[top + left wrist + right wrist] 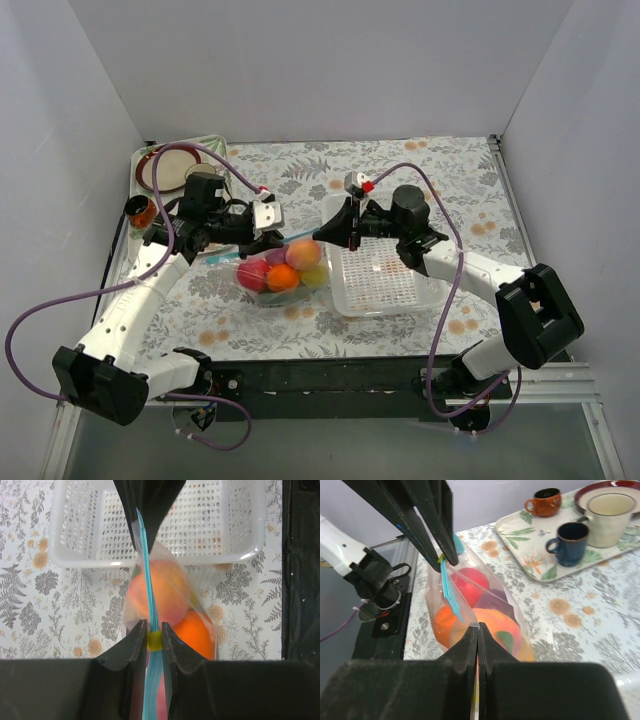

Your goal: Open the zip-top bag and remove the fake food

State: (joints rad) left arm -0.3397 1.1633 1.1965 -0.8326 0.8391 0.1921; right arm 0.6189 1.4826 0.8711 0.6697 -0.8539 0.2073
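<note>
The zip-top bag (283, 268) hangs stretched between both grippers just above the floral tablecloth, its blue zip strip (143, 555) pulled taut on top. Inside is the fake food (284, 277): an orange, a peach-coloured, a red, a purple and a green piece. My left gripper (268, 244) is shut on the strip at its yellow slider (154, 640). My right gripper (334, 236) is shut on the bag's other top corner (479, 626). In the right wrist view the left fingers (432, 525) pinch the strip above the red piece (470, 582).
The white mesh basket (438, 296) stands right of the bag, under the right arm. A tray (540, 572) at the back left carries an orange mug (546, 501), a blue mug (570, 536), a cream jug (607, 511) and a plate (178, 168).
</note>
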